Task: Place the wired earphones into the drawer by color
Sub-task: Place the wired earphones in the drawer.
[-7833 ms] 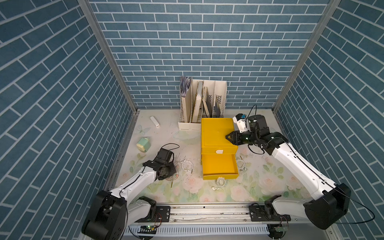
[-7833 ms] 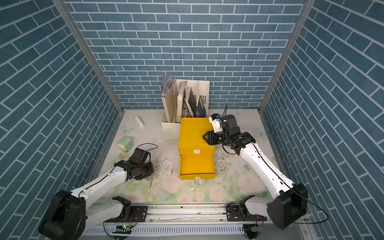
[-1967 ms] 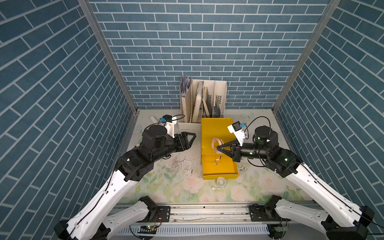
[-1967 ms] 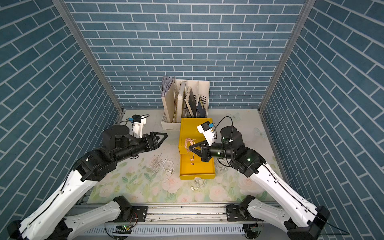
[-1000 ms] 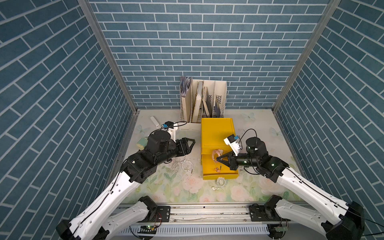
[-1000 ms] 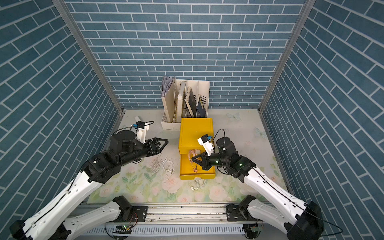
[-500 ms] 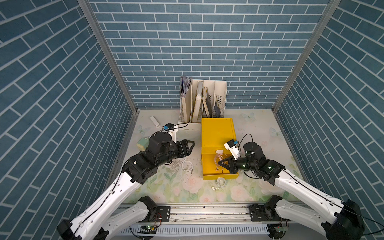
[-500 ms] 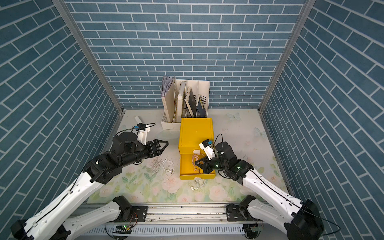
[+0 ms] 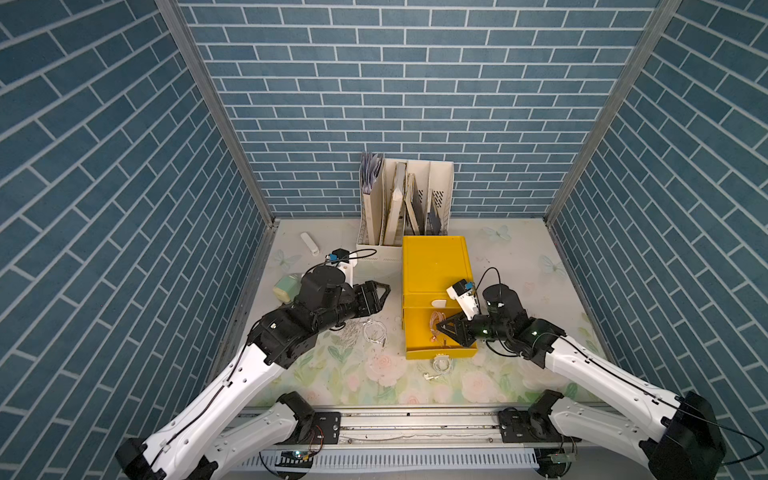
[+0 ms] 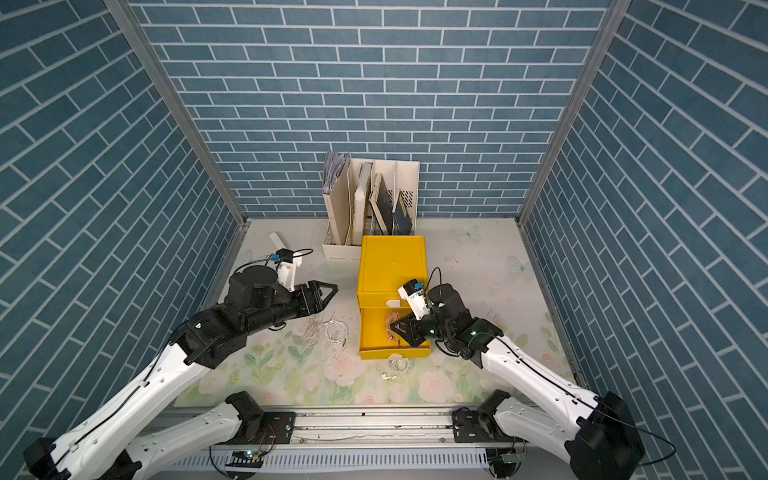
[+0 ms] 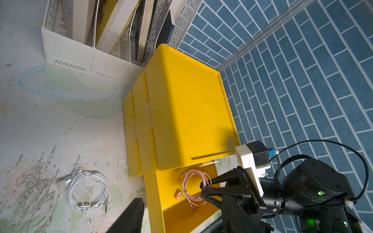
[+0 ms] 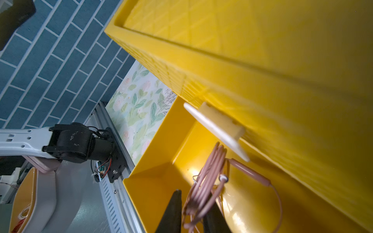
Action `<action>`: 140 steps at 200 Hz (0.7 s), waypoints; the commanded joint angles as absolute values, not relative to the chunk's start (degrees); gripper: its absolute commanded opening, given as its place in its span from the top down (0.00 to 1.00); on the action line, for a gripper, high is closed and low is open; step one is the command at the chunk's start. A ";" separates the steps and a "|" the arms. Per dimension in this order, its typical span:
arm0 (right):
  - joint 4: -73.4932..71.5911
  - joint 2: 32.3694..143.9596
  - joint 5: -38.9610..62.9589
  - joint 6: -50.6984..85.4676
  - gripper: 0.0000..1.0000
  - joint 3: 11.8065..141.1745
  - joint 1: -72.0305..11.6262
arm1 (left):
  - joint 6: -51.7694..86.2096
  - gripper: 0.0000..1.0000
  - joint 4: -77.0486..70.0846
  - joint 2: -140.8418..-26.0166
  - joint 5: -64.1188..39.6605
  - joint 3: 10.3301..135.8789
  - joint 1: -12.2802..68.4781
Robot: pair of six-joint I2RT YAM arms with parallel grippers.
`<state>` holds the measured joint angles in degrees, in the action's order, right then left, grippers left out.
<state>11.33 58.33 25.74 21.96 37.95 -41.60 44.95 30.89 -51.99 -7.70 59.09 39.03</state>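
The yellow drawer [image 9: 440,354] [image 10: 395,353] [image 11: 155,201] [image 12: 153,181] stands pulled out at the bottom of its yellow cabinet [image 9: 436,262]. A pinkish coil of wired earphones [image 9: 435,326] [image 10: 392,322] [image 11: 191,185] [image 12: 210,171] hangs inside it. My right gripper [image 9: 439,329] [image 10: 394,328] [image 11: 201,190] [image 12: 191,199] reaches into the drawer, open, its fingers slightly apart with the pink coil loose between them. One white coil [image 9: 374,332] [image 10: 336,330] [image 11: 86,189] lies left of the drawer, another [image 9: 440,365] [image 10: 399,365] in front of it. My left gripper [image 9: 384,291] [image 10: 332,291] hovers open and empty above the left white coil.
A white file organizer [image 9: 405,208] with books stands behind the cabinet. A pale green object [image 9: 286,286] and a small white stick [image 9: 309,243] lie at the back left. The arms' rail [image 9: 395,424] runs along the front edge. Brick walls enclose three sides.
My right gripper has come down into the open drawer with the pink earphones, and its jaws have parted around them. The left arm has risen well above the table.
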 commanded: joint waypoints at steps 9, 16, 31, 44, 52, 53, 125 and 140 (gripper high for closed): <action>12.53 58.36 23.95 19.78 0.71 37.73 -41.06 | 44.91 0.34 29.88 -51.50 -7.29 57.84 39.11; 13.09 58.37 23.44 19.69 0.66 37.87 -40.94 | 44.91 0.34 29.88 -51.49 -7.35 57.67 39.13; 14.63 58.16 23.03 19.12 0.64 38.22 -40.41 | 44.93 0.34 29.88 -51.35 -7.51 57.14 39.11; 15.71 57.61 22.82 18.90 0.64 38.54 -40.02 | 45.12 0.34 29.63 -51.30 -7.84 56.66 39.12; 16.55 57.04 22.47 18.60 0.63 38.91 -39.77 | 45.26 0.34 29.53 -51.16 -8.16 56.28 39.12; 16.71 57.00 22.44 18.57 0.63 38.97 -39.75 | 45.26 0.34 29.49 -51.15 -8.17 56.22 39.12; 23.74 52.42 21.17 18.45 0.61 51.87 -38.77 | 55.52 0.38 19.50 -40.77 -4.47 40.81 51.71; 25.05 54.05 18.70 20.11 0.62 57.81 -37.60 | 61.56 0.38 16.47 -36.94 7.03 36.44 63.87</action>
